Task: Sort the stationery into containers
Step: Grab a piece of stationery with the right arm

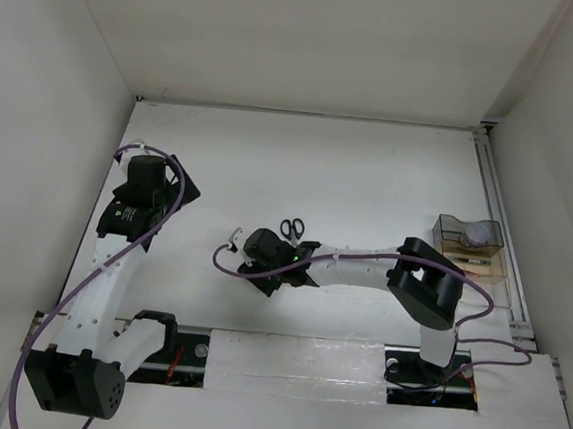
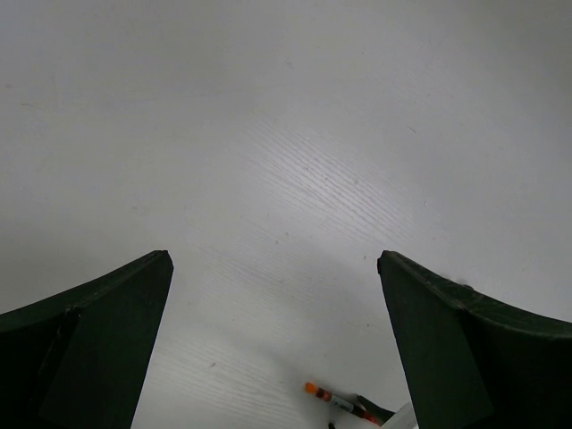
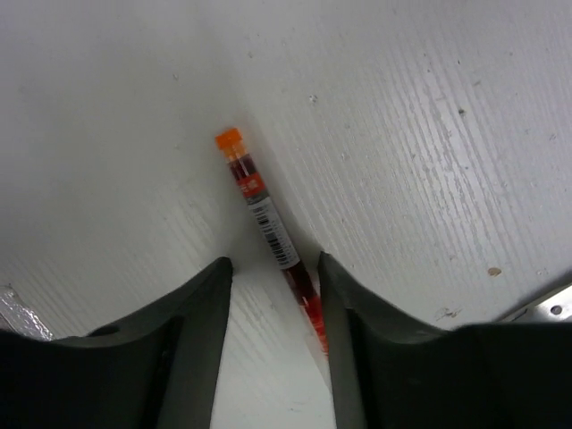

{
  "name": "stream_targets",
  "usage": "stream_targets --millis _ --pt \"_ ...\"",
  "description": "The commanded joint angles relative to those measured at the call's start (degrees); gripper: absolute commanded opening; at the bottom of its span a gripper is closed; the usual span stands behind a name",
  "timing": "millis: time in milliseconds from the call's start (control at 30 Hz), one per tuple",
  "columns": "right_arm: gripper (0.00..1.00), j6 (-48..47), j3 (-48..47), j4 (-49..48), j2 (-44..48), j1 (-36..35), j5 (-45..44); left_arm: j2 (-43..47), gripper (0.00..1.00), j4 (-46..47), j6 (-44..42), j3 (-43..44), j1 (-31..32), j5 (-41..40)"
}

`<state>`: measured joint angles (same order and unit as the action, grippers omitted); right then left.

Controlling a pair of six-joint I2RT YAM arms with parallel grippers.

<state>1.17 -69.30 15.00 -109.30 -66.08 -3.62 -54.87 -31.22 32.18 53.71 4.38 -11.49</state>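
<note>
A thin red pen with an orange cap (image 3: 268, 223) is straddled by the right gripper (image 3: 275, 268). The fingers are set narrowly apart, one on either side of the barrel and not yet pinched, presumably so that closing would catch it. The left gripper (image 2: 273, 268) is held wide over the white table (image 2: 295, 134), with nothing between its fingers. The tinted transparent plastic box stands well away, behind the right gripper's elbow.

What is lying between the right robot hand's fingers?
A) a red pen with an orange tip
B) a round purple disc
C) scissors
A: the right wrist view shows the red pen lying between the open fingers of the right gripper.
</note>
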Motion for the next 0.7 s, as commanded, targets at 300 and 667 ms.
stream_targets --millis 300,667 --pt "0.00 -0.64 0.04 -0.76 -1.55 -0.01 4.84 3.02 1.00 0.99 -0.02 0.43 -0.16 -1.79" --pt "0.00 3.12 5.66 -12.89 24.64 -0.01 6.27 4.69 1.00 0.99 0.51 0.43 -0.16 -2.84"
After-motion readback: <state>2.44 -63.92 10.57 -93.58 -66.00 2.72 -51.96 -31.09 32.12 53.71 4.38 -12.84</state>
